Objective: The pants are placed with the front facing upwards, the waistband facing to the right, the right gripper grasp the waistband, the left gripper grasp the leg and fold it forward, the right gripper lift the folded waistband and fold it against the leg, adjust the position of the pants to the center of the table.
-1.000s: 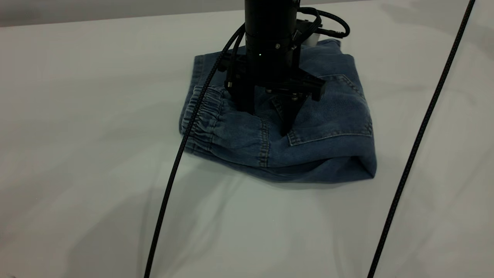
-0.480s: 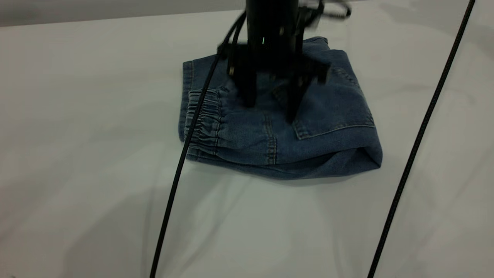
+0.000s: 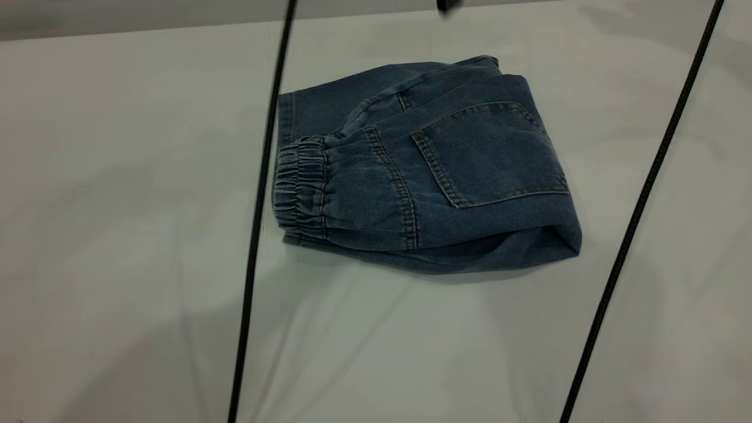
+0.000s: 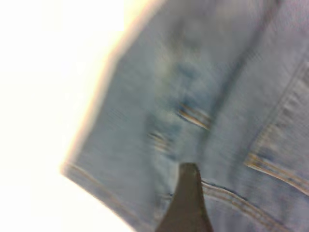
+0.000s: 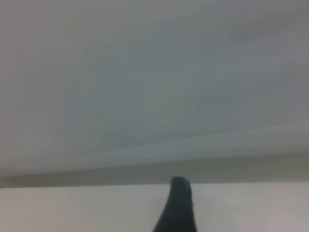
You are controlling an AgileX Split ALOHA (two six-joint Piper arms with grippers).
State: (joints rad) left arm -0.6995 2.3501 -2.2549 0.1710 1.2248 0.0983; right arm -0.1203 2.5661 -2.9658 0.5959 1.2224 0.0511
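on the pale desk (image 3: 117,247) the pants (image 3: 429,176) lie folded, waistband (image 3: 299,185) at their left end, while the left gripper (image 4: 186,203) hangs over the denim, whether its fingers are spread i cannot tell.

My left gripper (image 4: 186,203) shows one plain black, unpatterned finger over blue denim; my right gripper (image 5: 176,208) shows the same black against blank pale grey. The pants (image 3: 423,170) are mid-blue denim, faded paler along the creases and across the back pocket (image 3: 490,153), which is outlined in double rows of orange-tan stitching. The waistband (image 3: 299,188) is the same blue, ribbed with darker crinkle lines. The table (image 3: 117,176) is plain greyish white. Two cables (image 3: 258,205) crossing it are black with a fine braided texture.
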